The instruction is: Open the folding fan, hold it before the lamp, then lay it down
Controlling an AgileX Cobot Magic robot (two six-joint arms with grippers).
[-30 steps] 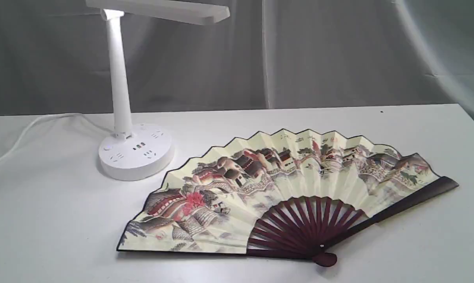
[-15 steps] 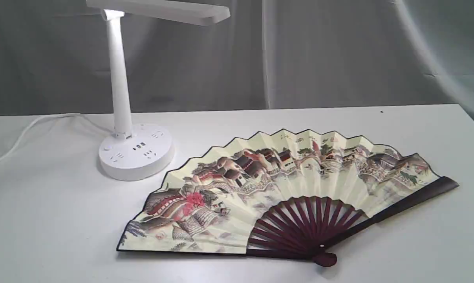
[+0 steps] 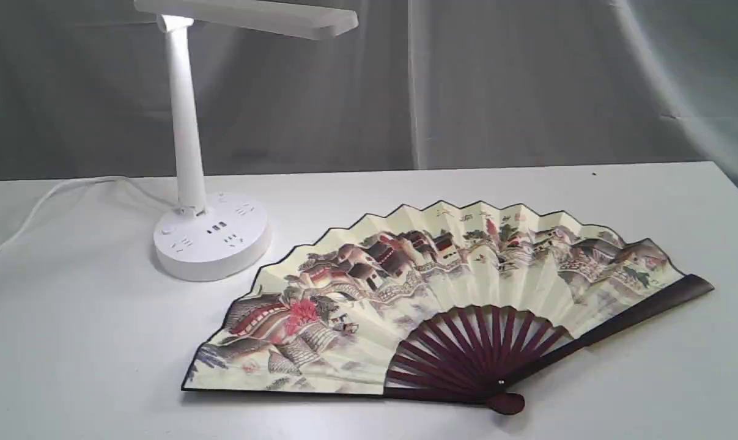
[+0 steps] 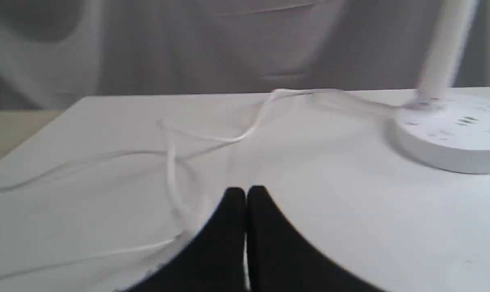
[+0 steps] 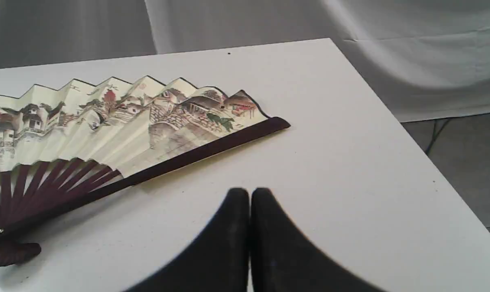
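Observation:
The folding fan [image 3: 442,293] lies spread open and flat on the white table, painted side up, its maroon ribs meeting at a pivot near the front edge. The right wrist view shows its right half and dark guard [image 5: 127,134]. The white lamp [image 3: 188,153] stands at the back left on its round socket base [image 3: 213,241], its bar head lit. My left gripper [image 4: 246,194] is shut and empty above the table, apart from the lamp base [image 4: 456,134]. My right gripper [image 5: 249,196] is shut and empty, a little off the fan's guard. Neither gripper appears in the exterior view.
The lamp's white cable [image 4: 212,138] loops loosely over the table near my left gripper and trails off the left side [image 3: 44,201]. The table's right edge [image 5: 395,134] drops off to the floor close to my right gripper. A grey cloth hangs behind the table.

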